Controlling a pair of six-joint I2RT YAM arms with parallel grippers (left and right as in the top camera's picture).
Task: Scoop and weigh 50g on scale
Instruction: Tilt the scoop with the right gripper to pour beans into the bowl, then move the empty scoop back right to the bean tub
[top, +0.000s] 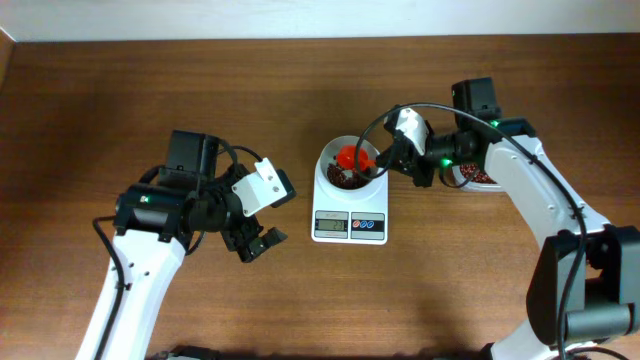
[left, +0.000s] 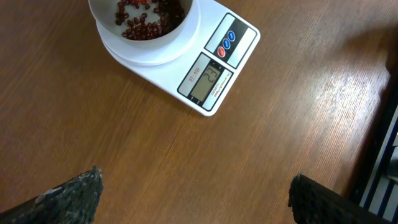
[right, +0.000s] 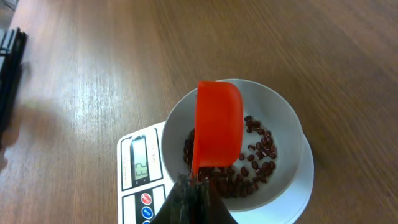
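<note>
Your right gripper (right: 194, 186) pinches one orange-red plastic scoop (right: 217, 130) over one white digital scale (top: 349, 226), mid wooden worktop (top: 320, 310). Its round bowl (right: 283, 121) holds one heap of small reddish-brown beans (right: 258, 155). Your left gripper (left: 196, 199) gapes wide, empty.

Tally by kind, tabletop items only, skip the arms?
scale: 1
orange-red scoop: 1
beans, heap in the scale's bowl: 1
tub, partly hidden: 1
Total: 4
</note>
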